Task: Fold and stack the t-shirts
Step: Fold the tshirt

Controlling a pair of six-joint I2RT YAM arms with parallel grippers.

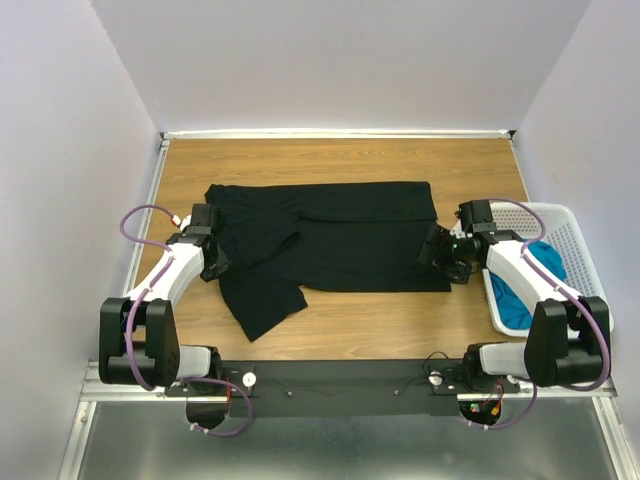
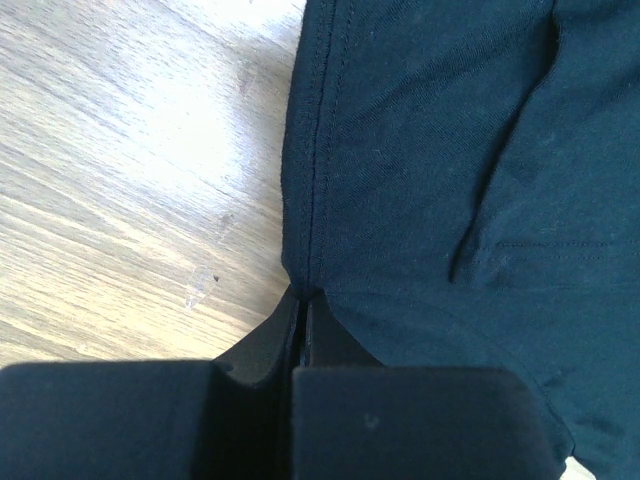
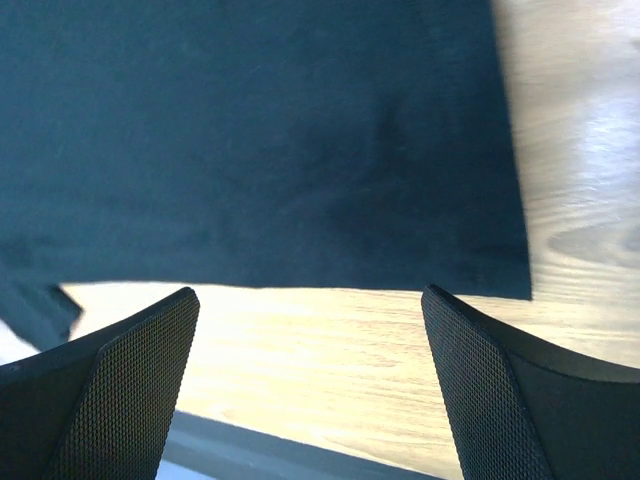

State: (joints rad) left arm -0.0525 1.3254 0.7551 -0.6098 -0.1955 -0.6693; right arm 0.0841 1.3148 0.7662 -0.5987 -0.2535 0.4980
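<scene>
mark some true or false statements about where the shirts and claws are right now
1. The black t-shirt lies spread on the wooden table. True.
2. The teal t-shirt is stacked on top of the black one. False: it sits in the white basket at the table's right side.
3. The right claw is open and holds nothing. True.
4. The left claw is wide open over bare wood. False: its jaws are closed together at the hem of the black t-shirt, apparently pinching it.
</scene>
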